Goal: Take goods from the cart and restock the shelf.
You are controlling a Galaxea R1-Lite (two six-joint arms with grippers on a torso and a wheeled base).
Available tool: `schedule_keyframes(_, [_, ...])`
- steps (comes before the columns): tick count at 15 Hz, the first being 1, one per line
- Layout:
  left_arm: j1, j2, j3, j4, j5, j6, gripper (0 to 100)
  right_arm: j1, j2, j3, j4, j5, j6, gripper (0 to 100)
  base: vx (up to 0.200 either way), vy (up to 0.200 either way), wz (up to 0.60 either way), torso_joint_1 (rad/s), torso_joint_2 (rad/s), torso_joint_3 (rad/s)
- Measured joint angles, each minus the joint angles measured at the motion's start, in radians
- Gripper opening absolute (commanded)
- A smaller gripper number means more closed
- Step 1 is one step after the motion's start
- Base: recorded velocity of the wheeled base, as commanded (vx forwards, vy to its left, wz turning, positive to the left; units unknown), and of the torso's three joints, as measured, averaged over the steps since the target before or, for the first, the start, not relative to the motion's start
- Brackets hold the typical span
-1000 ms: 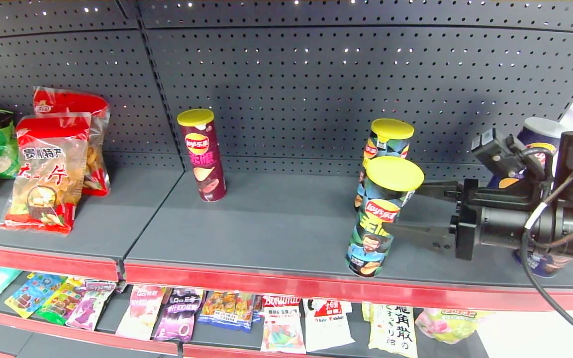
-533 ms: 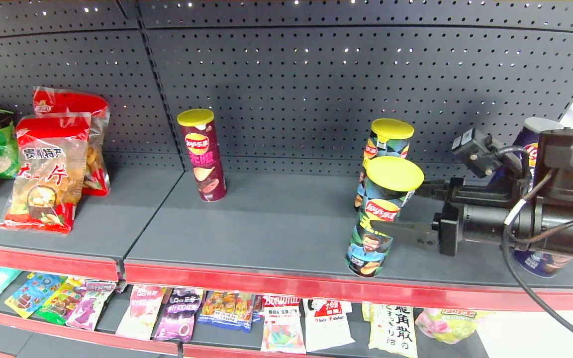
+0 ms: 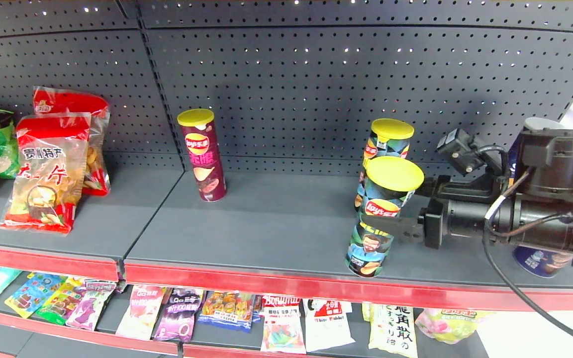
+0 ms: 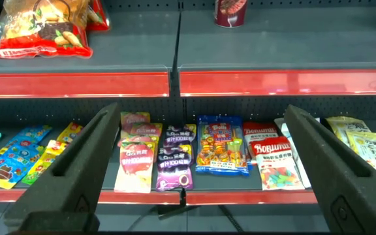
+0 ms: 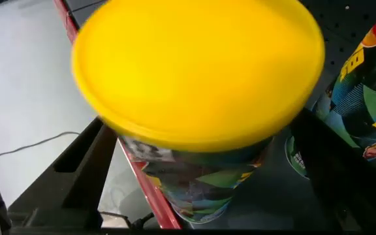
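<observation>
left gripper hangs with its fingers spread wide and nothing between them, facing candy packets on the lower shelf. on the upper shelf, from left: red snack bags, a purple chip can, then two yellow-lidded chip cans, the rear can near the pegboard and the front can standing at the red front edge. right gripper straddles the front can, fingers apart on either side and not visibly pressing it; a blue can stands behind the arm.
</observation>
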Motion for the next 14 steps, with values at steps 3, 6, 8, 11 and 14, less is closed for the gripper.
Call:
schedule_keyframes(3, [0.000,0.000,0.000,0.000,0.000,0.000,100,0.000,0.017,0.010,-0.003,0.000,0.000,0,0.000,0.000,0.00,0.000,0.00,0.000])
schedule_keyframes(6, [0.000,0.000,0.000,0.000,0.000,0.000,100,-0.005,0.018,0.015,-0.003,0.000,0.000,0,0.000,0.000,0.00,0.000,0.00,0.000])
schedule_keyframes(8, [0.000,0.000,0.000,0.000,0.000,0.000,100,-0.007,0.013,0.020,-0.003,0.001,-0.002,0,0.000,0.000,0.00,0.000,0.00,0.000])
schedule_keyframes(11, [0.000,0.000,0.000,0.000,0.000,0.000,100,-0.037,-0.005,0.021,0.000,0.020,-0.008,0,0.000,0.000,0.00,0.000,0.00,0.000])
schedule_keyframes(14, [0.000,0.000,0.000,0.000,0.000,0.000,100,-0.123,-0.019,0.014,0.000,0.106,-0.050,0,0.000,0.000,0.00,0.000,0.00,0.000])
